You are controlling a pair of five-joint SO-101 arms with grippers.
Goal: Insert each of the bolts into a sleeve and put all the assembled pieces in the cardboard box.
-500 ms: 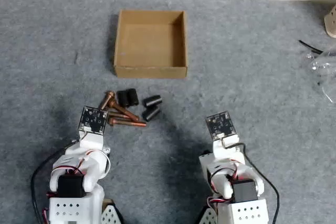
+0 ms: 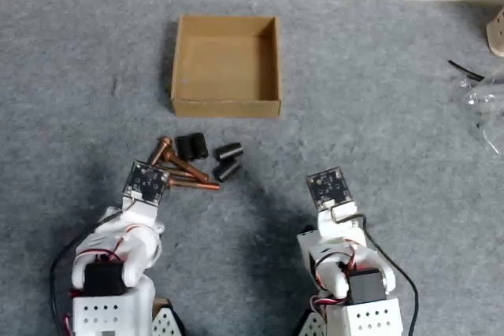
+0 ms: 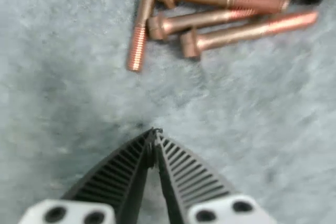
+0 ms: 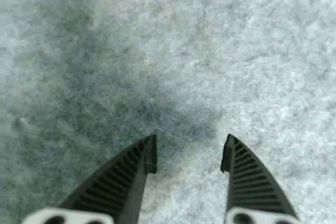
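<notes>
Grey felt desk (image 2: 378,76), with the open-topped cardboard box (image 2: 226,107) sitting toward the far side and both arms parked at the near edge. The left arm (image 2: 118,253) has its left jaws pressed together, tips just short of the bolts, while the right arm (image 2: 344,257) has its right jaws spread apart over bare felt, well off from the parts. The copper bolts (image 2: 185,172), four of them, lie loose in a heap between box and left arm, and the little black sleeves (image 2: 228,150) lie scattered right beside them on the box side.
</notes>
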